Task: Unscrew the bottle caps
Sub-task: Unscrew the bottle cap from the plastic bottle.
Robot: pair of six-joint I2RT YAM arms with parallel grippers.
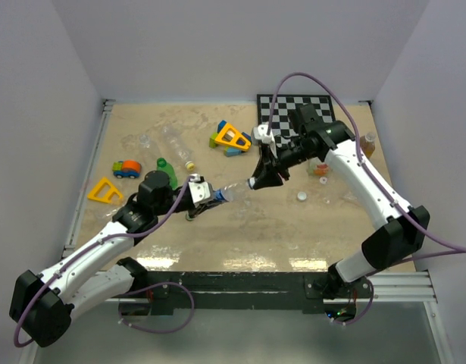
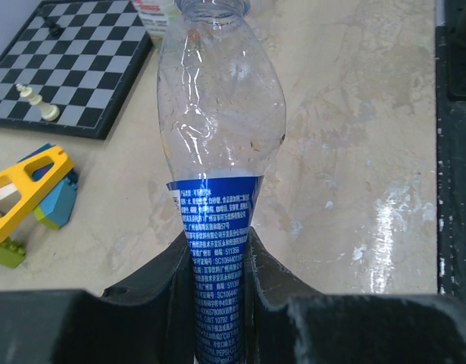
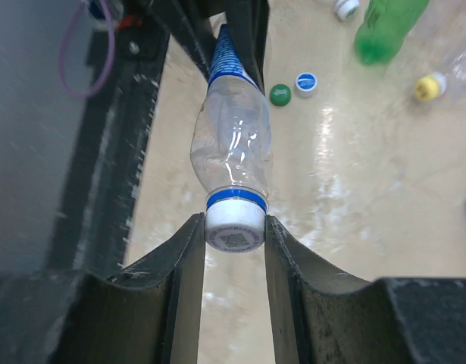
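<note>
The clear bottle (image 1: 231, 189) hangs on its side above the middle of the table (image 1: 240, 243), spanning the gap between the two arms. The left gripper (image 2: 221, 246) is pressed tight on the bottle's blue-labelled lower body, one dark finger against each side. At the other end the right gripper (image 3: 234, 220) pinches the white cap (image 3: 234, 232), which sits on the neck above a blue ring, with a finger (image 3: 189, 250) against each side of it. From the top view, the bare stretch of tabletop under and in front of the bottle runs to the black rail (image 1: 240, 284) at the near edge; the right wrist view shows that rail passing close beside the bottle. Behind the bottle the room narrows. A green cap (image 3: 280, 94) and a blue-rimmed cap (image 3: 306, 83) lie loose and just beside each other on the table near the left gripper, with a green bottle (image 3: 384, 30) and a yellow cap (image 3: 427, 87) on another clear bottle further back. A yellow toy block (image 1: 233, 138) sits near the chessboard (image 1: 282, 106), which lies against the far wall, and the right arm reaches over it. A small white cap (image 1: 301, 196) lies alone to the right of the held bottle.
</note>
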